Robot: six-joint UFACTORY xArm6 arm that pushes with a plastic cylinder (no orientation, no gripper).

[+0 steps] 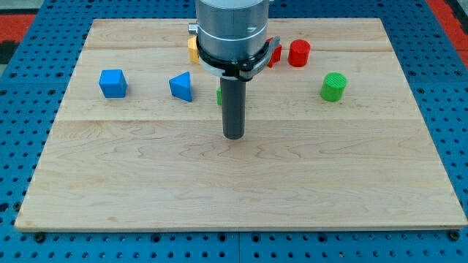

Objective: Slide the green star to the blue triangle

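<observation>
The wooden board point(241, 183) lay bare around my tip point(233, 136), which held nothing. The blue triangle point(181, 86) sat to its upper left. The green star point(219, 96) peeked out just behind the rod, mostly hidden. It looked light, stiff and easily slid; I judged its right flank the place to push.

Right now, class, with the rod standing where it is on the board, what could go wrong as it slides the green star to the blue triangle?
1. The green star is almost wholly hidden behind the rod, so contact is hard to judge; my tip sits just below and to the view's right of it.
2. A push off-centre could send the star past the blue triangle.
3. A yellow block lies close above and could be knocked.
</observation>
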